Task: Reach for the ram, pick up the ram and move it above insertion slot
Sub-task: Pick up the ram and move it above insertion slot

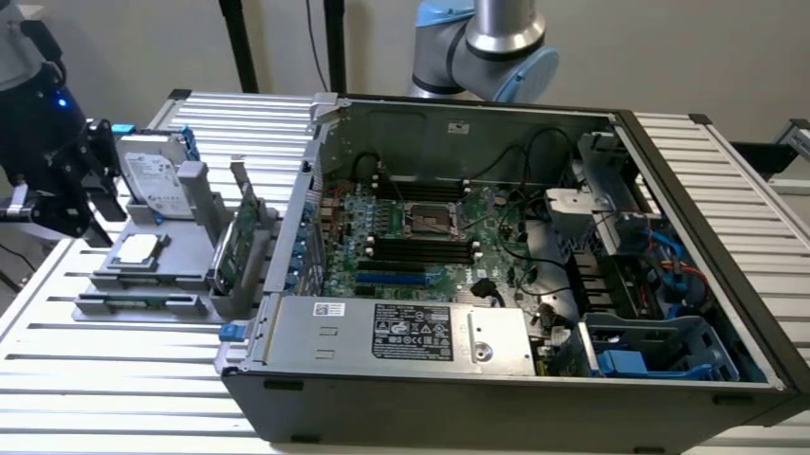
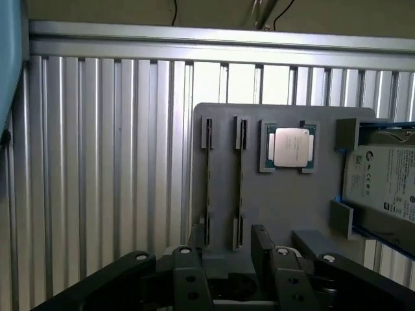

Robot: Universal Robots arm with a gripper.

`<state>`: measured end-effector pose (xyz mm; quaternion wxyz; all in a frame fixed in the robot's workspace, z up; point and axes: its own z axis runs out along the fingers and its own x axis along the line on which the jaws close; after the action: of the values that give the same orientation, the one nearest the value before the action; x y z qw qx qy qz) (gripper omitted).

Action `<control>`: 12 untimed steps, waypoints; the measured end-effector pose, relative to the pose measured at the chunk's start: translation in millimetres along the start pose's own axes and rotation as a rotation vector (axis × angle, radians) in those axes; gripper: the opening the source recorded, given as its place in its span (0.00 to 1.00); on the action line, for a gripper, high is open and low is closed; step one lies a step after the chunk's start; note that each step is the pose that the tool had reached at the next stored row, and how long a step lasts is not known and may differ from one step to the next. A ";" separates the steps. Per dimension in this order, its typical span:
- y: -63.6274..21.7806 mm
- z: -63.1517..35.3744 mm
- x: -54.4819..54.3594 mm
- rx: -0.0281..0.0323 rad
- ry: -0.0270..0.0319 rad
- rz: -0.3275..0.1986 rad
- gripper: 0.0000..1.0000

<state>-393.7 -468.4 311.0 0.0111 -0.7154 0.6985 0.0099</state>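
Status: early reach phase, nothing lifted.

The open computer case point(image 1: 506, 379) fills the middle of the slatted metal table point(image 1: 114, 398). Its motherboard point(image 1: 437, 237) lies exposed, with the dark insertion slots point(image 1: 418, 249) bare and unoccupied. Nothing is above them.

A grey parts tray point(image 2: 285, 207) stands on the table just beside the case, on the exterior view's left. It carries a hard drive point(image 2: 386, 181), an upright expansion card point(image 1: 234, 248) and a processor chip point(image 2: 289, 148).

The gripper point(image 2: 225, 256) hangs over the near end of the tray, well apart from the case. Its fingers point(image 2: 187, 265) are spread and hold nothing.

The ram point(image 2: 238, 181) sits edge-up in its tray groove, and a second stick point(image 2: 208, 184) sits in the parallel groove just beside it. Both are seated and neither is touched. The spread jaws roughly straddle the two grooves, so which stick is targeted cannot be told with confidence.

Judgement: the approach is partly made. Descent, grasp, lift and transfer to above the slots are all outstanding.
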 end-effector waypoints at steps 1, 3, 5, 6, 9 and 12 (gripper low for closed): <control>0.4 1.8 0.0 0.0001 0.0000 0.001 0.42; 1.7 5.5 0.2 0.0001 0.0000 0.001 0.42; 2.3 9.1 0.4 0.0001 0.0000 0.001 0.42; 2.4 10.9 0.5 0.0000 0.0001 0.001 0.42; 2.6 16.4 0.9 0.0000 0.0000 0.001 0.42; 2.6 21.8 1.8 0.0001 0.0000 0.001 0.42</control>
<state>-396.2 -469.6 289.1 0.0111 -0.7150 0.6989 0.0099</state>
